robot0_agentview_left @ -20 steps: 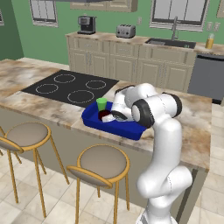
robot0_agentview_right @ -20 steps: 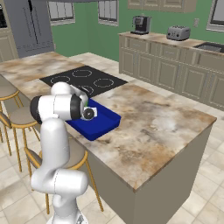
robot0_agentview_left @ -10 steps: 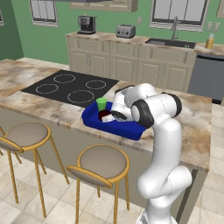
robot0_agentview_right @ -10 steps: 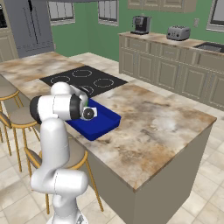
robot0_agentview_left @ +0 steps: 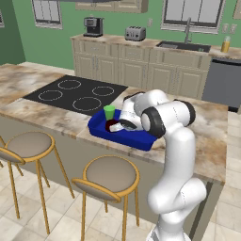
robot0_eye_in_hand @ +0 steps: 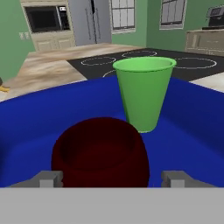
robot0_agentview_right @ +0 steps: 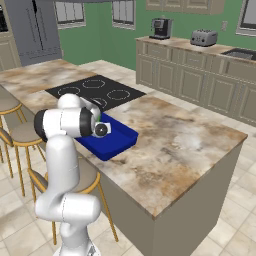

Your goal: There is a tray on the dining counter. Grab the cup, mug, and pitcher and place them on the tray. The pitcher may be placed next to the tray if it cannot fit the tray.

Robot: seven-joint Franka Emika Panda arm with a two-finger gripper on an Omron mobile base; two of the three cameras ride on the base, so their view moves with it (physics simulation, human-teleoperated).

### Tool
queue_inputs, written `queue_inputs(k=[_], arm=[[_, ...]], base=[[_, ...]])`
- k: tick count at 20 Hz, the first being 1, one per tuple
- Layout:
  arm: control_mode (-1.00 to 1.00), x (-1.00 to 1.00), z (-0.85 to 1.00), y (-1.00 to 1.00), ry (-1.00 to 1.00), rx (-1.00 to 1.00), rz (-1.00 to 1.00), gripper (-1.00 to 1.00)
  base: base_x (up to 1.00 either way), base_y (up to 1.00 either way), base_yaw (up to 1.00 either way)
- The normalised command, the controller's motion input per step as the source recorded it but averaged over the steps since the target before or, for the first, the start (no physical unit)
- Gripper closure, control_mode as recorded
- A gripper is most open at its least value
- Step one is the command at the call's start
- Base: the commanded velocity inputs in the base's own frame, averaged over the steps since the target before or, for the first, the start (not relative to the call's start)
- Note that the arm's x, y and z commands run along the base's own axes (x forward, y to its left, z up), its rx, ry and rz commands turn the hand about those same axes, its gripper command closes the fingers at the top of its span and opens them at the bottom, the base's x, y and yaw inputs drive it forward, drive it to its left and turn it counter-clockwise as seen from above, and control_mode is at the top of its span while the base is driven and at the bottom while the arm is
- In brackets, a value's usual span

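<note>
Since a second ago arm and base look unmoved in both base views; the one change is at the end effector (robot0_eye_in_hand: pixel 107 179), now spread wide, fingertips (robot0_eye_in_hand: pixel 49 178) standing apart on either side of the mug (robot0_eye_in_hand: pixel 99 151) rather than pinching it.

Left to right in the hand view: mug sits low and near, on the floor of the tray (robot0_eye_in_hand: pixel 35 127); cup (robot0_eye_in_hand: pixel 143 92) stands upright just behind it, right of centre, apparently not touching. Left base view agrees: cup (robot0_agentview_left: pixel 109 113) and mug (robot0_agentview_left: pixel 113 125) both inside the tray (robot0_agentview_left: pixel 122 137).

Step in hand, by my reading: mug release, just done. Cup and mug count as placed. Next move calls for lifting clear without clipping either vessel, then fetching the pitcher, which I cannot locate.

Bench (robot0_agentview_right: pixel 170 135): beige marbled stone, black cooktop (robot0_agentview_left: pixel 75 94) inset left of the tray. Stools (robot0_agentview_left: pixel 106 176) stand in front; green walls, beige cabinets, toaster (robot0_agentview_left: pixel 135 33) behind.
</note>
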Motion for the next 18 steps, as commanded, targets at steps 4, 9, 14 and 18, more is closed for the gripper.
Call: queue_inputs(k=[4,9,14,18], arm=[[-1.00,0.00,0.00,0.00,0.00,0.00,0.00,-1.00],[-1.00,0.00,0.22,0.00,0.01,0.00,0.00,-1.00],[-1.00,0.00,0.61,0.00,0.07,0.00,0.00,-1.00],[-1.00,0.00,0.65,0.00,0.08,0.00,-0.03,-1.00]], base=[[0.00,0.00,0.00],[0.00,0.00,0.00],[0.00,0.00,0.00],[0.00,0.00,0.00]])
